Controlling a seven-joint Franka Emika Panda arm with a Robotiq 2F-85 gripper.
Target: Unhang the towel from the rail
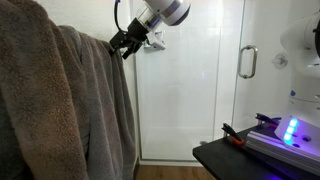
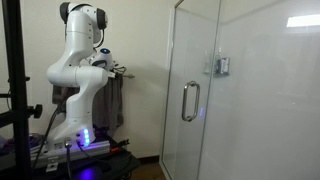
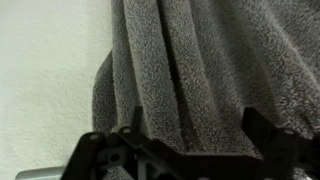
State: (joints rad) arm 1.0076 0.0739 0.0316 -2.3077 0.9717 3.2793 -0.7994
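While the black two-finger hand (image 1: 124,44) is hovering at the top edge of the plush dark taupe-grey terry towel (image 1: 105,105), you're running with its fingers (image 3: 134,128) spread wide and nothing clamped between them. The wrist view is showing towel folds filling the gap; touching or just short, I can't tell which. The towel is hanging in long folds over the thin silver-grey metal rail (image 3: 40,173). Only a sliver of that rail is showing, at the lower left of the wrist view, against the white wall (image 3: 40,70).

Risks, as I'm judging them:
- If you're closing on one outer fold only, the plush pile is likely slipping out, or the towel is bunching on the rail instead of coming off.
- If you're pulling down or sideways rather than up and away, the towel's weight is dragging across the bar and loading it.
- The lighter tan-brown coarse towel (image 1: 35,90) is hanging just beside the target, so a wide grab is risking both.
- Going too deep is putting the fingers into the rail or the wall behind.
- A freed towel is liable to be swinging toward the glass shower door (image 1: 190,90) and its curved chrome handle (image 1: 247,62), or dropping onto the black tabletop (image 1: 215,153).

Containers: I'm seeing only what look like toiletry bottles on a small shelf behind the shower glass.
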